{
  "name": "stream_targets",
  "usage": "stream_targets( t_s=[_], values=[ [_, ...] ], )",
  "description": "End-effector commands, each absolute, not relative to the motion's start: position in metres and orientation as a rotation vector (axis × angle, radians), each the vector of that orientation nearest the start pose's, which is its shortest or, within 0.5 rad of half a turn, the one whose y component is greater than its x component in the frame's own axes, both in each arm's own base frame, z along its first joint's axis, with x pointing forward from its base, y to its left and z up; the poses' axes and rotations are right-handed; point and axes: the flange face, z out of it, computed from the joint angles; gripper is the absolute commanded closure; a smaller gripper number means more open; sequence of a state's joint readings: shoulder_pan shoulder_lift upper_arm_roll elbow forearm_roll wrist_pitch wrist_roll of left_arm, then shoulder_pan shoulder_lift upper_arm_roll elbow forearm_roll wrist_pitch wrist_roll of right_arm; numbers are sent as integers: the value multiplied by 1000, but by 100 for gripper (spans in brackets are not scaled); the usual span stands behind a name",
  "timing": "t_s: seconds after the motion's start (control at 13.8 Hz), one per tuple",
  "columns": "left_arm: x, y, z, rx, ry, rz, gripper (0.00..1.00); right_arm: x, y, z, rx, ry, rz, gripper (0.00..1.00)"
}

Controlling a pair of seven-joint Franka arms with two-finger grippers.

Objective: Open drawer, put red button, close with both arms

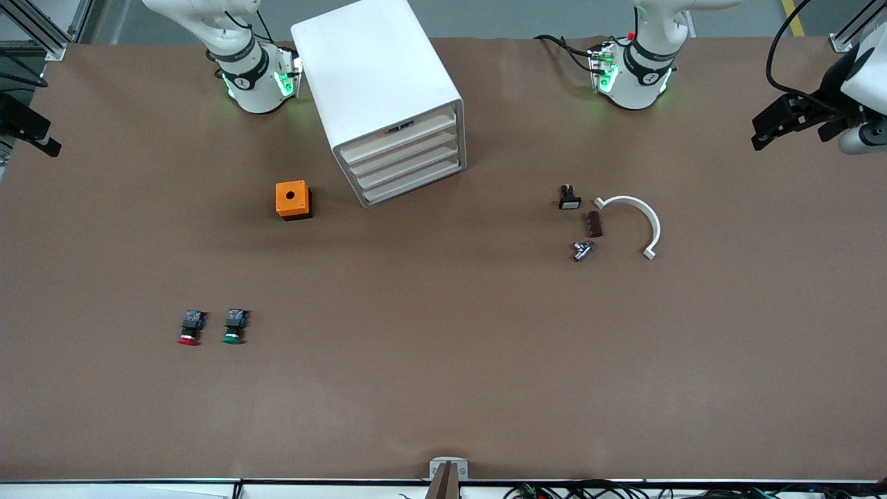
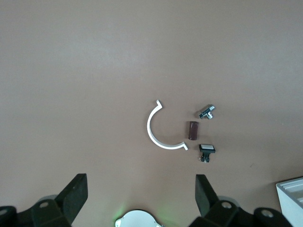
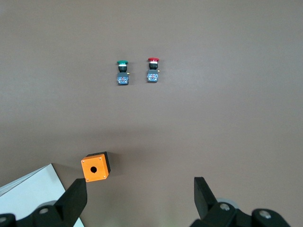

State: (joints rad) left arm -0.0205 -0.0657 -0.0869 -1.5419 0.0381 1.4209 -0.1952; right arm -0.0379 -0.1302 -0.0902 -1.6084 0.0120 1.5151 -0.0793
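On the worktop (image 1: 443, 388), a drawer cabinet (image 1: 381, 90) stands between the arms' bases, a holed box (image 1: 293, 199) beside it. Two push-button switches (image 1: 213, 327) lie side by side nearer the front camera; a curved bracket (image 1: 641, 222) and small parts (image 1: 582, 222) cluster toward the left arm's end.

You get even, bright overhead light; the drawer cabinet (image 1: 388, 97) and orange box (image 1: 292, 199) cast soft short shadows, and all views stay sharp.
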Motion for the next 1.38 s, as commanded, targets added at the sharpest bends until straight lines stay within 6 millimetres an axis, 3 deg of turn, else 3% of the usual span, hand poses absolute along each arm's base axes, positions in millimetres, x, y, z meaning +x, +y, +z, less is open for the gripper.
stream_targets(
  t_s=[0.0,0.22,0.44,0.65,0.73,0.8,0.87,1.02,1.16,1.31],
  values=[
    [541,-51,643,-3075,-157,134,0,506,-72,675,-3133,79,-71,0],
    [559,-70,600,-3064,-122,230,0,509,-74,670,-3133,83,-54,0],
    [577,-112,558,-3049,-175,283,0,517,-75,658,-3136,82,-17,0],
    [589,-180,509,-3006,-353,282,0,549,-74,610,-3128,74,89,0],
    [590,-203,491,-2987,-412,287,0,567,-74,574,-3129,72,184,0],
    [589,-224,475,-2964,-480,287,0,575,-75,565,-3132,70,197,0],
    [582,-252,457,-2935,-507,308,0,578,-79,565,-3137,79,177,0],
    [569,-292,426,-2876,-592,355,0,596,-85,531,-3140,90,212,0],
    [554,-328,400,-2808,-715,383,0,608,-91,521,-3153,103,117,0],
    [541,-357,367,-2708,-953,499,0,629,-91,475,-3162,117,84,0]
  ],
)
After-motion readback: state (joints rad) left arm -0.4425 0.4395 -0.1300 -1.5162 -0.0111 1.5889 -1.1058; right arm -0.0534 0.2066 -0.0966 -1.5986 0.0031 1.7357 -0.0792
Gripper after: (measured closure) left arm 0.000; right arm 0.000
